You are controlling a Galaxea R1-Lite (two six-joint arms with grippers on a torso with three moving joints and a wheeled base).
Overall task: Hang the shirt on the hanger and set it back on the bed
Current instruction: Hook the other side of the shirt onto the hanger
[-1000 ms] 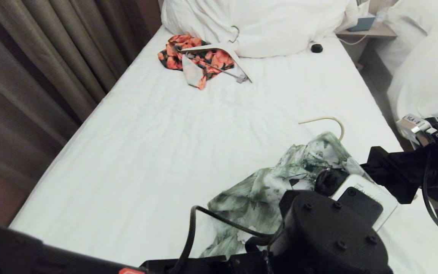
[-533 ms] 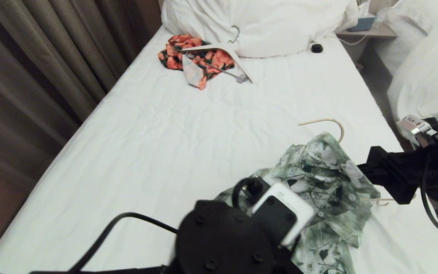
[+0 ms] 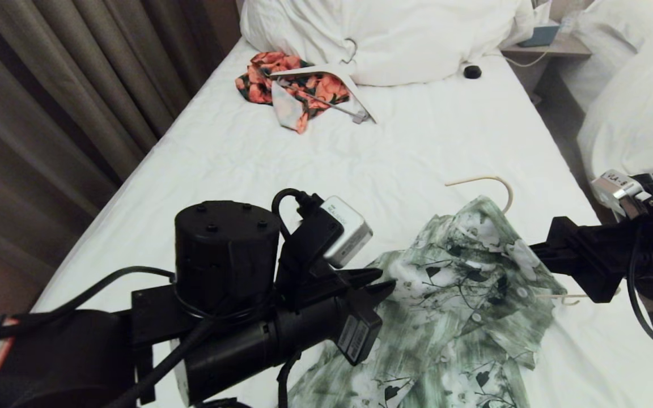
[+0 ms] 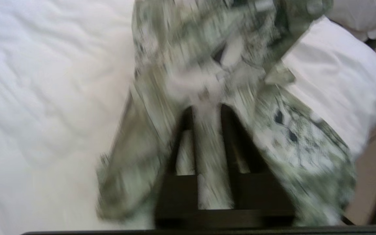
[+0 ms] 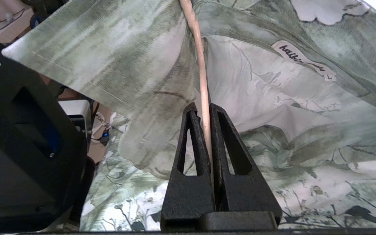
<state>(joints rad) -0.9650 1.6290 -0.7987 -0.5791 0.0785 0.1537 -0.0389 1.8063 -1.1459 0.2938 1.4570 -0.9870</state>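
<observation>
On the bed (image 3: 247,170), well down the sheet from the white pillow (image 3: 383,39), the green floral shirt (image 3: 462,294) is lying spread around the cream wire hanger (image 3: 488,184), whose curved hook is poking out of the collar toward the pillow. The right gripper (image 5: 206,106) is clamping the hanger's wire where it is running under the collar, near the neck label (image 5: 302,60). The left gripper (image 4: 207,111) is empty just above the shirt's fabric on the side away from the right gripper. Beside the pillow, an orange floral garment (image 3: 295,85) is lying under a flat white hanger (image 3: 326,76).
</observation>
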